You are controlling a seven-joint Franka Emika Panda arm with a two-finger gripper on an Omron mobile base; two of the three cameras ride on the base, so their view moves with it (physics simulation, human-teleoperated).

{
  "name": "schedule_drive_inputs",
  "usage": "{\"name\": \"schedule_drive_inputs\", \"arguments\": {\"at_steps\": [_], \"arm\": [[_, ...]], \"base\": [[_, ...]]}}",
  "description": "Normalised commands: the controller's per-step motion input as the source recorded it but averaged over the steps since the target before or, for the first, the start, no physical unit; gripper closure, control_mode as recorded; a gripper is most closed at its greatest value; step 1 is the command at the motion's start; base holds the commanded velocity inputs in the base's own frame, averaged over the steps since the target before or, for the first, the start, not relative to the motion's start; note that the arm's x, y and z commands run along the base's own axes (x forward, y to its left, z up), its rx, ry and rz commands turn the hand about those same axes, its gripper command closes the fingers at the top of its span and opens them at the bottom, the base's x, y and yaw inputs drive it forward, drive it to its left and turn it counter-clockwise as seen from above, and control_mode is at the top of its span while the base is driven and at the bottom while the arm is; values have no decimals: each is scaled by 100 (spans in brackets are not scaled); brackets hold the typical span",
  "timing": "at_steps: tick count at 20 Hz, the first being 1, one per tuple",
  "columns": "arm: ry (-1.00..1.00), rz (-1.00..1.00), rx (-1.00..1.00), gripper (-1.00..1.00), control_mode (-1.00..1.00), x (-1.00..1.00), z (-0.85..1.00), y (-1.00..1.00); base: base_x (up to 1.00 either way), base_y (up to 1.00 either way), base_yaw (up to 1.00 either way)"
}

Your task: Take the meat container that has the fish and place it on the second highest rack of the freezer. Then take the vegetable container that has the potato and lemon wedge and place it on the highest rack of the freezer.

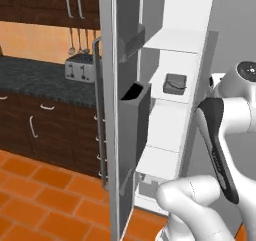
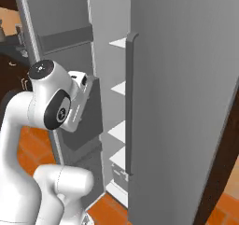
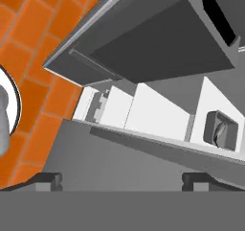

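Note:
The freezer (image 1: 197, 15) stands with its left door (image 1: 127, 135) swung open, showing white shelves. A grey meat container (image 1: 174, 83) rests on the second rack down (image 1: 159, 85) of those I can see. In the hand view that container (image 3: 221, 131) holds something silvery, likely the fish. My gripper (image 3: 122, 182) is open with nothing between its fingertips (image 3: 45, 179), and it hangs back from the shelves, well apart from the container. The potato and lemon wedge are out of view.
A light grey box (image 1: 149, 185) sits on the lowest shelf; its contents are hidden. Door bins (image 1: 136, 102) jut from the open door beside my arm. The closed right door with its bar handle (image 2: 131, 102) borders the opening. A toaster (image 1: 80, 69) stands on the dark counter at left.

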Motion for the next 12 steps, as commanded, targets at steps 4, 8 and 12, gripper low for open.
{"name": "schedule_drive_inputs", "arguments": {"at_steps": [4, 8, 12], "arm": [[0, 0, 0, -100, 100, 0, 0, 0], [0, 0, 0, -100, 100, 0, 0, 0], [0, 0, 0, -100, 100, 0, 0, 0]], "base": [[-53, -1, 65], [-26, 0, 92], [-17, 0, 100]]}}
